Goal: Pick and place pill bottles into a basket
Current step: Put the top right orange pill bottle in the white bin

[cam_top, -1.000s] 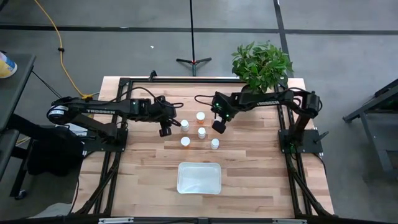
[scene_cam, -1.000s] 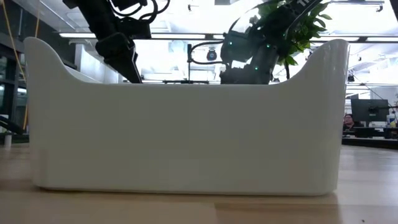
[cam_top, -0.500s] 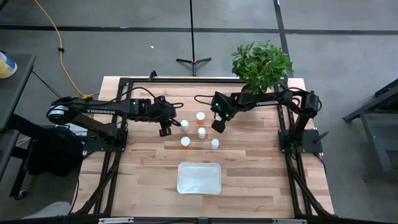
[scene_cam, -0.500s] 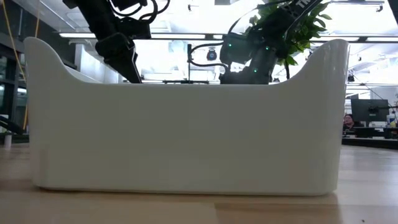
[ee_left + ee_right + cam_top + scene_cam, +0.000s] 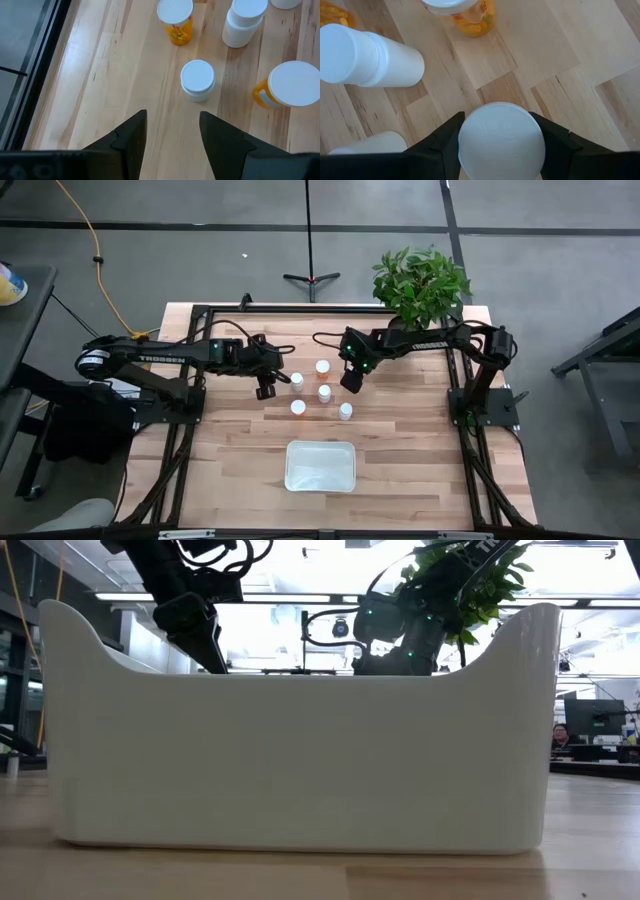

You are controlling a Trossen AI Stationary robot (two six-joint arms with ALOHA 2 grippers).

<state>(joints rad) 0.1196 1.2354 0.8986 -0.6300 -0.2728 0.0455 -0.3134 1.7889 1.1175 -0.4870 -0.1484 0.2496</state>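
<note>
Five white-capped pill bottles (image 5: 324, 392) stand upright in a loose cluster at the middle of the wooden table; some have amber bodies (image 5: 175, 31). My right gripper (image 5: 350, 381) hangs over the cluster's right side, shut on a sixth bottle (image 5: 500, 137). My left gripper (image 5: 264, 391) is open just left of the cluster, a small white bottle (image 5: 197, 80) ahead of its fingers. The whitish basket (image 5: 320, 465) lies toward the near edge. In the low view its wall (image 5: 300, 760) hides the bottles. My right gripper pinches the bottle's round white cap (image 5: 470, 131) between its two fingers (image 5: 437, 147), one on each side. The fingers come from above, pointing down. The bottle is upright; the cap hides its body, and whether it is off the table cannot be told.
A potted green plant (image 5: 420, 285) stands at the far right corner. A white bottle (image 5: 370, 57) and an amber one (image 5: 470, 17) stand close to the held bottle. The dark arm frames (image 5: 190, 420) run along both sides of the table.
My right gripper has shut on the white-capped bottle beneath it, staying over nearly the same spot. The other bottles and the basket have kept still.
</note>
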